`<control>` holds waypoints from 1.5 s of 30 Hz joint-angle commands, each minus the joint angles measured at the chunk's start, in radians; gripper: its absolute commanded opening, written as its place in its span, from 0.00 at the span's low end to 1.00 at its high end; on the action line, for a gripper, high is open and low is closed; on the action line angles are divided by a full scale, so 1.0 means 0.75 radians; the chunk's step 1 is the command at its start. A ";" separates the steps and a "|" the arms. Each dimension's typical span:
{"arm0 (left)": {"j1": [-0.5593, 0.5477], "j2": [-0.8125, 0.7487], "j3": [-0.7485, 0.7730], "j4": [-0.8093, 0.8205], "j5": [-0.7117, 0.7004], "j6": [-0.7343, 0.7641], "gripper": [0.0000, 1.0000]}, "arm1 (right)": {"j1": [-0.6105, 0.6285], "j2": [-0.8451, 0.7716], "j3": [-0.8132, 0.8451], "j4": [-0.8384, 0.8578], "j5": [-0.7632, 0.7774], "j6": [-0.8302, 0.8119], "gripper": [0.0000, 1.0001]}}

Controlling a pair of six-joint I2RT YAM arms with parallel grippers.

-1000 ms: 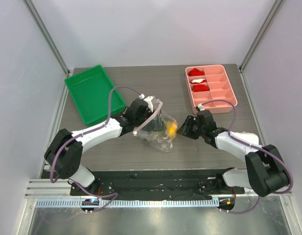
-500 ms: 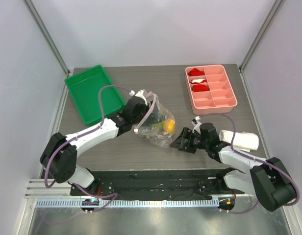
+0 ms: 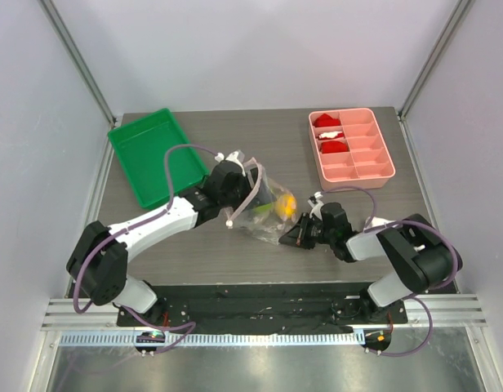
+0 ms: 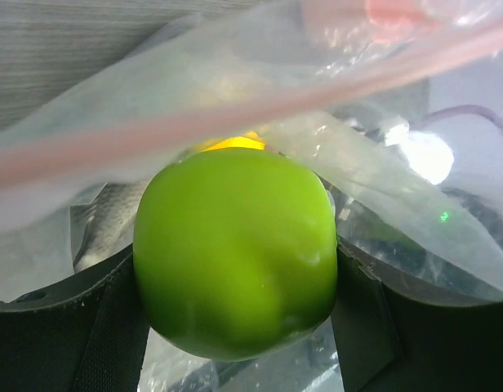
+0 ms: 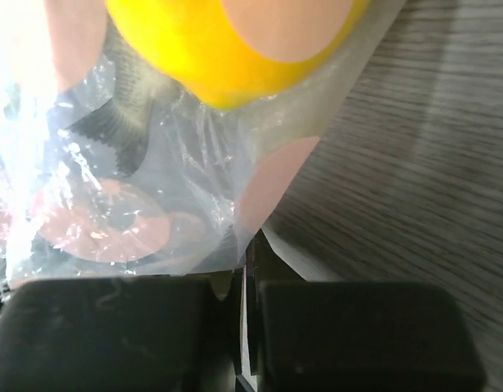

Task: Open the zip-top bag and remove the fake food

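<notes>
We record: grey wood-grain surface (image 3: 260, 139), white walls (image 3: 260, 49); left fingers (image 4: 374, 327) clamping lime fruit (image 4: 235, 253), seemingly within zip-top bag (image 3: 264, 211); right fingers (image 5: 358, 327) pinching its film.

Crinkly clear plastic bag (image 5: 178, 163) (glossy), matt woodgrain table (image 5: 423, 155)

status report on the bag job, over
Left end effector clamped on green fruit at zip-top bag mouth. Right end effector pinching bag edge, shut. Yellow fruit inside. Nothing blocking.

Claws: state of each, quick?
Left claw: closed on the green fruit.
Right claw: closed, pinching the bag.
</notes>
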 commanded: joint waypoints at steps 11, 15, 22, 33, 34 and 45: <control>0.007 -0.176 0.490 -0.890 -0.211 0.480 0.00 | -0.033 -0.301 0.086 -0.421 0.312 -0.192 0.02; 0.026 -0.370 0.461 -0.941 -0.288 0.619 0.00 | -0.051 -0.266 0.098 -0.439 0.285 -0.222 0.02; 0.254 -0.528 0.390 -0.980 -0.788 0.355 0.00 | -0.061 -0.182 0.135 -0.449 0.197 -0.275 0.02; 0.610 0.069 0.443 -0.667 -0.790 0.096 0.00 | -0.059 -0.272 0.137 -0.544 0.191 -0.316 0.03; 0.647 0.138 0.477 -0.681 -0.790 0.096 0.00 | -0.061 -0.280 0.133 -0.554 0.195 -0.321 0.03; 0.829 0.650 0.774 -0.673 -0.416 0.235 0.13 | -0.061 -0.399 0.108 -0.599 0.213 -0.321 0.05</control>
